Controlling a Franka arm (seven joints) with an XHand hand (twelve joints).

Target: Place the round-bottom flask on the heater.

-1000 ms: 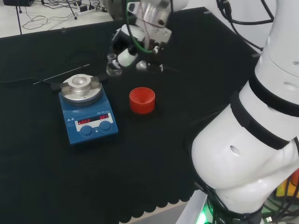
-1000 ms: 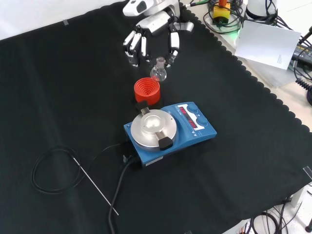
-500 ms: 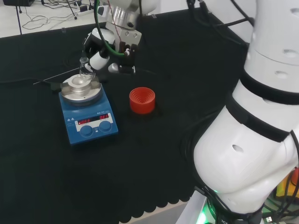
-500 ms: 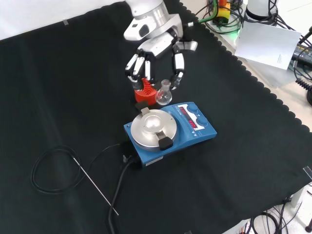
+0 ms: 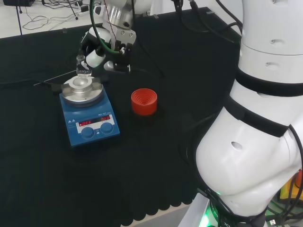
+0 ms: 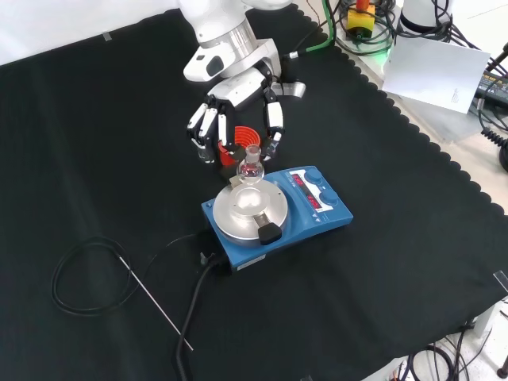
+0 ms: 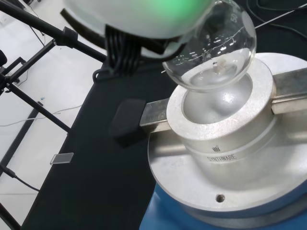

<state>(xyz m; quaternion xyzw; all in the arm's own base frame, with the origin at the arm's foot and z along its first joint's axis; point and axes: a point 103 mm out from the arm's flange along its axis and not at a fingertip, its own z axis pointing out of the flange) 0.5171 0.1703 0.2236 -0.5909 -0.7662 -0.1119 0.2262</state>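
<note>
A small clear round-bottom flask point(image 6: 251, 168) hangs upright over the heater, held at its neck by the black and white hand point(image 6: 238, 99). The fingers and thumb are curled round it from above. In the wrist view the flask's bulb point(image 7: 216, 52) sits just above the bowl-shaped recess of the silver block point(image 7: 225, 103), a little off its middle. In the head view the hand point(image 5: 102, 47) holds the flask point(image 5: 83, 71) over the blue heater point(image 5: 90, 124) with its silver top point(image 5: 81, 90).
A red ribbed ring stand point(image 5: 144, 101) stands to the right of the heater in the head view; in the front view the red stand point(image 6: 238, 136) is behind the fingers. A black cable point(image 6: 79, 278) and a thin metal rod point(image 6: 155, 302) lie on the cloth.
The hand has carried the flask from beside the red ring stand to above the heater's silver block and lowered it towards the recess.
</note>
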